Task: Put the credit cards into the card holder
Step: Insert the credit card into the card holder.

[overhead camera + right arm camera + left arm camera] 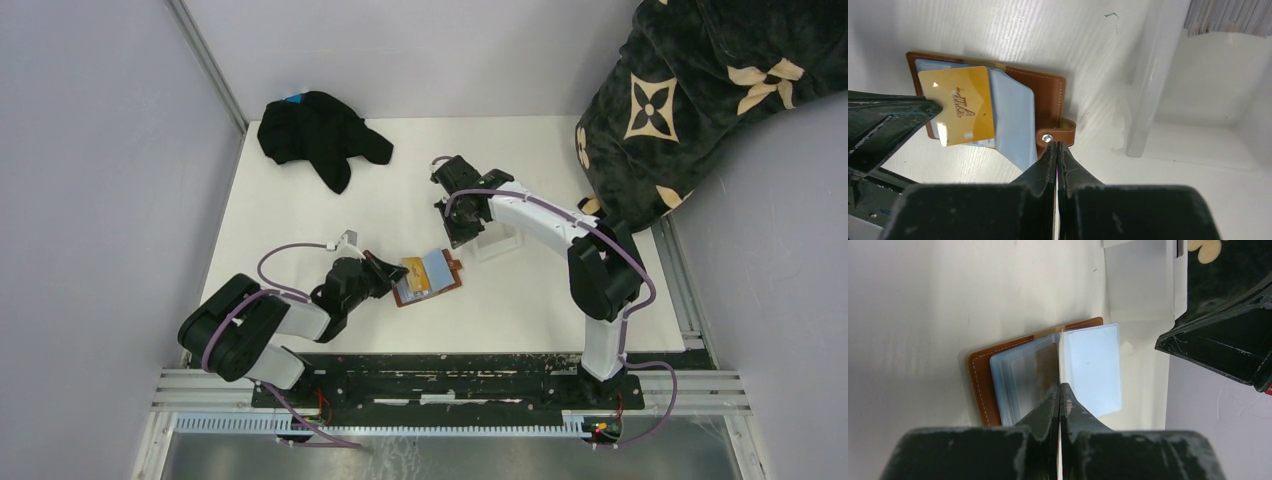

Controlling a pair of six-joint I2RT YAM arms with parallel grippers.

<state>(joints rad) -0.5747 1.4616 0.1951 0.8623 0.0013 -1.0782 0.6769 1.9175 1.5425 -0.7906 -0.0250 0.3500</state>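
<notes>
Closest in, my left gripper (1060,390) has its jaws pressed flat together, tips at the clear sleeves of the open card holder (980,390). From the right wrist view those tips meet the edge of a yellow-orange card (965,107) lying over the sleeves. Whether that edge is nipped between them I cannot tell. Just right of my left tips a light blue sleeve page lies in the holder, its long side running straight away from the fingers.

The holder lies opened out, inside up, on the white table (300,220), near the front and between my two arms. Its long axis runs across the table, left to right with a slight tilt. Its snap tab (1060,134) sticks out of the right-hand end, toward my right arm's side.

My right gripper (1056,147) is closed too, with nothing between the jaws, and its tips are just short of that tab in its own view. Beyond it stands a clear plastic tray (1143,100), and thin greyish cards (1228,20) show edge-on past the tray wall.

At the back left lies a crumpled black cloth (315,135). At the back right is a dark blanket (700,80) with pale flower marks.
</notes>
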